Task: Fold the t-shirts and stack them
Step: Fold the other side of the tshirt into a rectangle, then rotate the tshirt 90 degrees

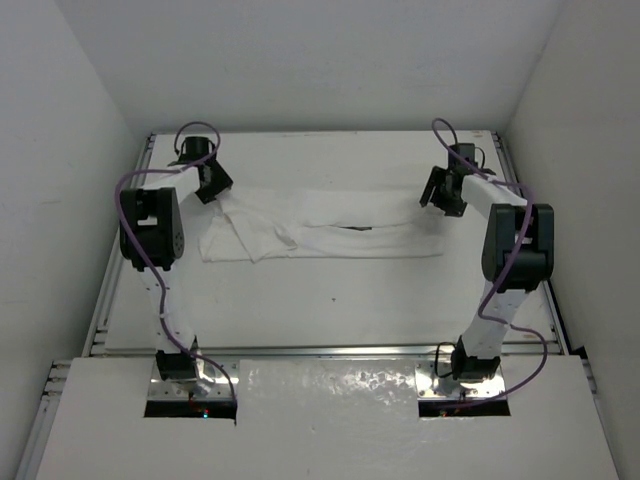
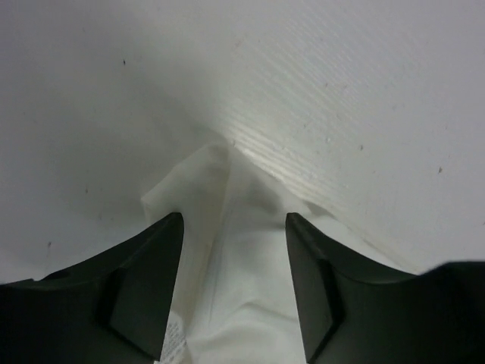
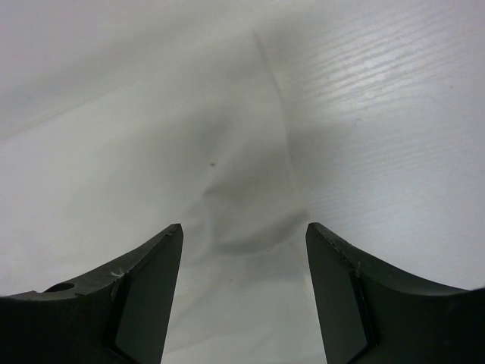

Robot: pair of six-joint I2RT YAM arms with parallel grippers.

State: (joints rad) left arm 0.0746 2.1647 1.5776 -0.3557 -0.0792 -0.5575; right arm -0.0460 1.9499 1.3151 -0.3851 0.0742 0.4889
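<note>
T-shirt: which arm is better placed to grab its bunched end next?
Left, probably. The left gripper hangs right at the bunched end of the t-shirt, its open fingers straddling the cloth; the right gripper is at the opposite, flatter end.

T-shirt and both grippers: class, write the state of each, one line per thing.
t-shirt: lying on the table, partly folded into a long band, left end rumpled.
left gripper: open, fingers either side of a cloth corner.
right gripper: open, over the cloth's edge.

A white tabletop [image 1: 330,300] sits between plain white walls [image 1: 60,150].
</note>
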